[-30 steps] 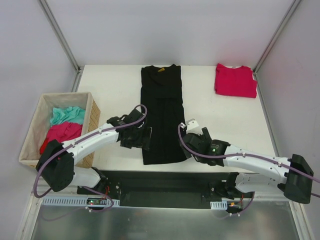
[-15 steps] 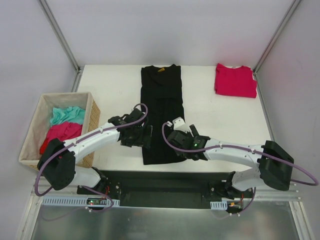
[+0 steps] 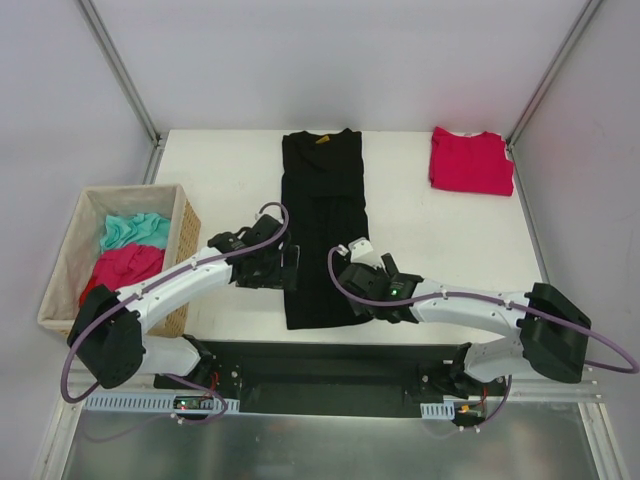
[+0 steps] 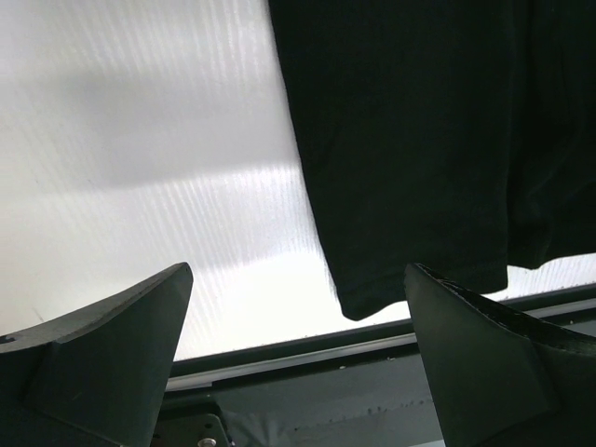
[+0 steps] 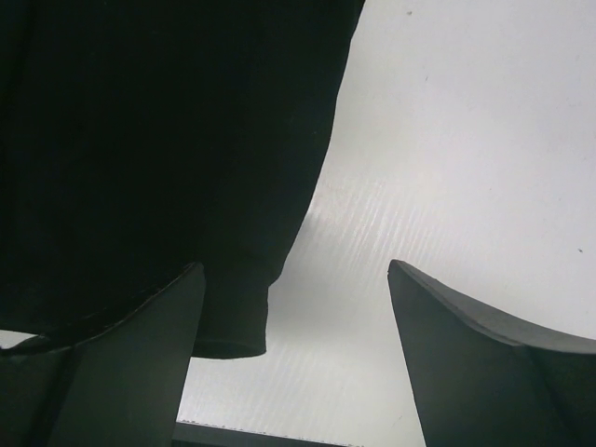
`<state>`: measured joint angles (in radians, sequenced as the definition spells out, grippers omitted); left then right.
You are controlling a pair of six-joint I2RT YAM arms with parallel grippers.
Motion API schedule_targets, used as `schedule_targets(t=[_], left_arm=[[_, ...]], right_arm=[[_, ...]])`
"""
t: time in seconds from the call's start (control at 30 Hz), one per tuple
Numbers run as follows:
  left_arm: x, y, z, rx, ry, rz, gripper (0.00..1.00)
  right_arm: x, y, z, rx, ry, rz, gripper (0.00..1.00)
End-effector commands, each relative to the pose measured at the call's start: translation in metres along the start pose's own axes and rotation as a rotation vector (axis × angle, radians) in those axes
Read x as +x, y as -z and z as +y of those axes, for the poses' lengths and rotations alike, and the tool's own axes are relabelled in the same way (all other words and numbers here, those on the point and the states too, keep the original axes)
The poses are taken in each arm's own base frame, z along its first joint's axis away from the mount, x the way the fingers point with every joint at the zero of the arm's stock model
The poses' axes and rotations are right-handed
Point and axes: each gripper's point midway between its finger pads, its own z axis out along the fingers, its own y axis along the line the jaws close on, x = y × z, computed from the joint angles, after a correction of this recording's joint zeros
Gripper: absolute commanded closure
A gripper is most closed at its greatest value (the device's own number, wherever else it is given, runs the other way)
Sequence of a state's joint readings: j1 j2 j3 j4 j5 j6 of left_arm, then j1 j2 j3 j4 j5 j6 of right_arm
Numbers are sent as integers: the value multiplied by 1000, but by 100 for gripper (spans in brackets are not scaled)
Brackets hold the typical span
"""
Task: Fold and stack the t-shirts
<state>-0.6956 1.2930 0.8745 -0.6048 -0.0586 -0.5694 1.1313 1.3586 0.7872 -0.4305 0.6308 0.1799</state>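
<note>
Both the left gripper point(image 4: 298, 272) and right gripper point(image 5: 296, 268) gape empty; the black shirt point(image 3: 322, 215) looks limp and light, best pinched at its near hem corners.

Robot lab, white table point(image 3: 230, 180), plain walls point(image 3: 350, 60)

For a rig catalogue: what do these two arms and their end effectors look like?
The left arm and right arm: white link shells, black joints and bases. A purple cable loops along each. The left end effector and right end effector have two dark wedge-shaped fingers each. A green light glows on the right wrist.
</note>
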Motion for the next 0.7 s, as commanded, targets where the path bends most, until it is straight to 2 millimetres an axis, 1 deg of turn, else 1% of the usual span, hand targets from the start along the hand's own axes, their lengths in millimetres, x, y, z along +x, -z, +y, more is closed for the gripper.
schedule_targets(t=[0.0,0.17,0.33,0.47,0.5,0.57,0.6,0.67], left_arm=[[-11,12,7,-9,21,-49,1],[-14,15,12,-9,35,-60,1],[-14,15,14,-12,42,-52,1],[-16,14,12,-10,45,-47,1],[-16,13,12,-10,45,-45,1],[-16,13,10,-6,45,-41,1],[-16,12,10,-8,46,-39,1],[-15,11,10,-7,49,-32,1]], right_arm=[[13,3,-3,-6,-44,14,16],[29,2,-8,1,-45,34,16],[40,3,-10,-2,-64,50,16],[49,5,-5,-15,-69,65,16],[55,4,-5,-12,-64,78,16],[61,3,0,-19,-71,84,16],[69,1,1,-16,-62,105,16],[76,0,7,-22,-66,112,16]])
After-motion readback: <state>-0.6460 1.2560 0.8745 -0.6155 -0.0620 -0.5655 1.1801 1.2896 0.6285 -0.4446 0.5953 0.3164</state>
